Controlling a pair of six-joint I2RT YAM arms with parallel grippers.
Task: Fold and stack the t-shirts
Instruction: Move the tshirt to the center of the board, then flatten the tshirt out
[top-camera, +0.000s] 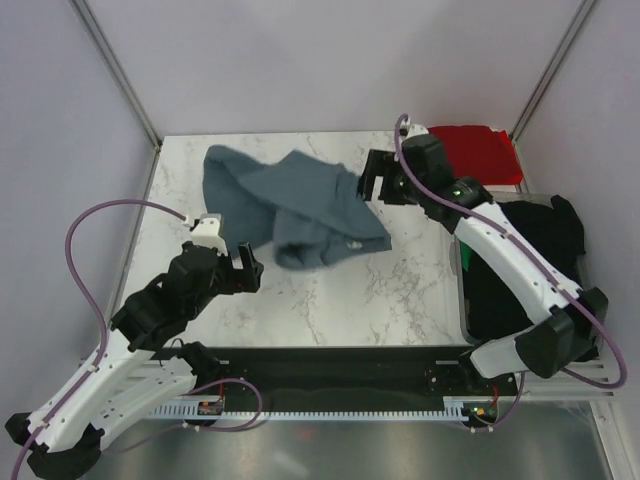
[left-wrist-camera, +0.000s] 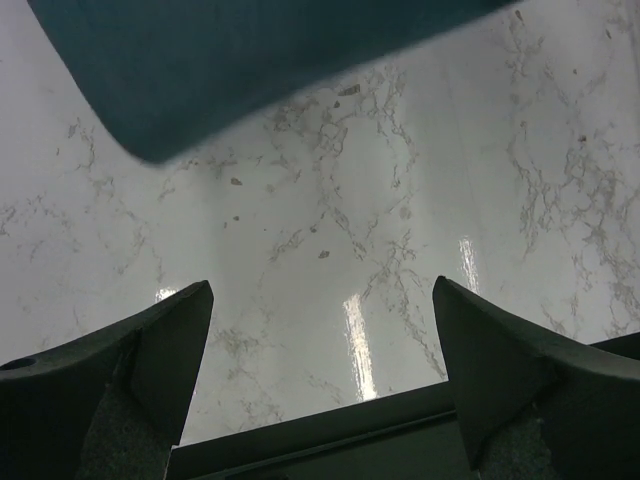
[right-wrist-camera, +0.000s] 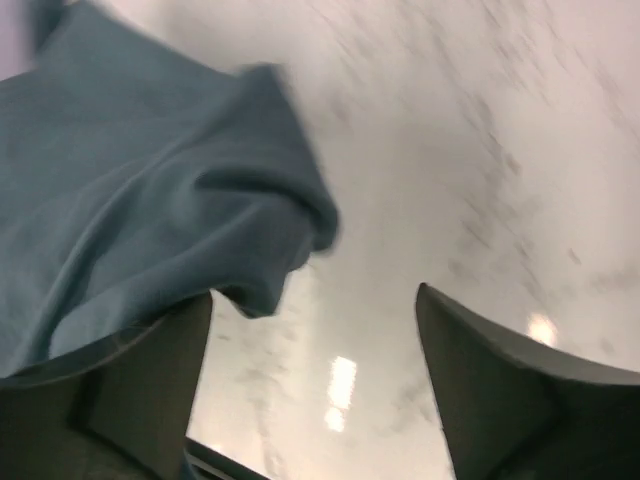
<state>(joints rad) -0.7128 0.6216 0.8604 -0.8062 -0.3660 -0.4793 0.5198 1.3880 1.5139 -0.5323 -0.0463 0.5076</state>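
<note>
The slate blue-grey t-shirt (top-camera: 290, 205) is falling, crumpled, above the marble table (top-camera: 400, 285), towards the back. My right gripper (top-camera: 372, 186) is open at the shirt's right edge. In the right wrist view the shirt (right-wrist-camera: 130, 200) hangs over the left finger (right-wrist-camera: 150, 380), with nothing between the jaws (right-wrist-camera: 315, 345). My left gripper (top-camera: 247, 271) is open and empty, just in front of the shirt's near-left fold. The left wrist view shows that fold (left-wrist-camera: 250, 60) above the open gripper (left-wrist-camera: 320, 330). A bright red shirt (top-camera: 476, 150) lies at the back right. Black shirts (top-camera: 540, 255) lie at the right.
The black shirts fill a dark bin (top-camera: 462, 300) at the table's right side, under my right arm. A black rail (top-camera: 340, 365) runs along the near edge. Grey enclosure walls stand on the left, back and right.
</note>
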